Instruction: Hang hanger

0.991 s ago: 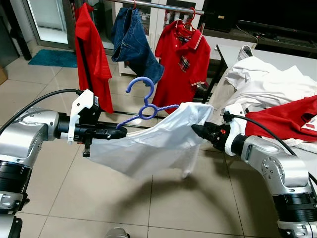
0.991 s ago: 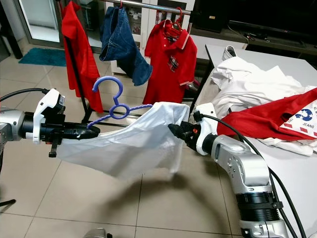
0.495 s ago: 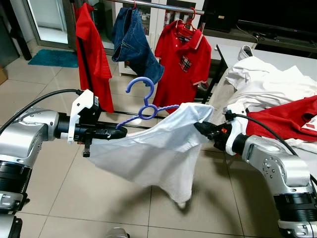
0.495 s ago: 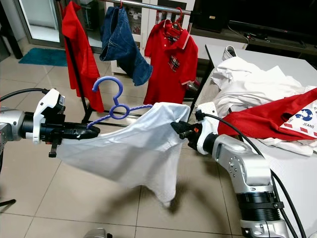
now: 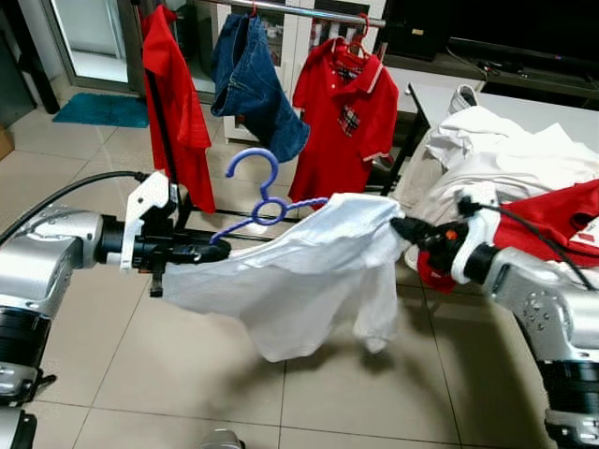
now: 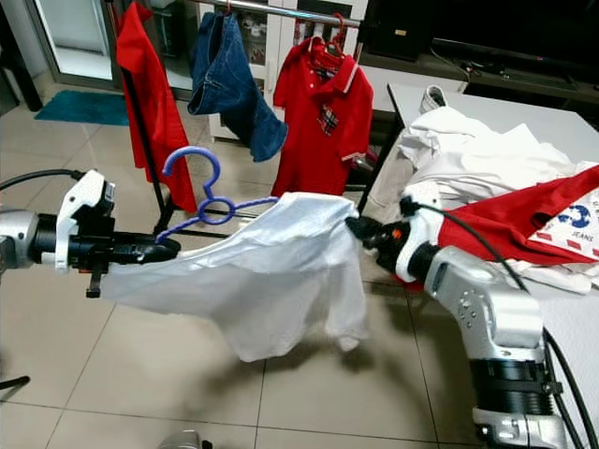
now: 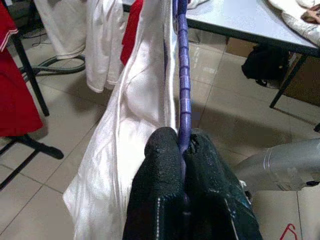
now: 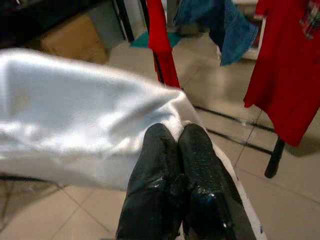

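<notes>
White cloth shirt [image 5: 299, 271] hangs on our purple plastic hanger [image 5: 257, 201]; left gripper [image 5: 208, 251] pinches the hanger, right gripper [image 5: 401, 227] pinches the shirt.

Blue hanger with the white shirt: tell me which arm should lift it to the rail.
Left, probably. The left gripper is shut on the blue hanger itself; the right gripper only pinches the white shirt.

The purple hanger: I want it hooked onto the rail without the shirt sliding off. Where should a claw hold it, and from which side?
Best on the bare arm of the purple hanger, from the robot's left, where the left claw is clamped now. The white shirt covers the other arm, pinched by the right claw. That leaves the upright hook free, probably, for the rail.
</notes>
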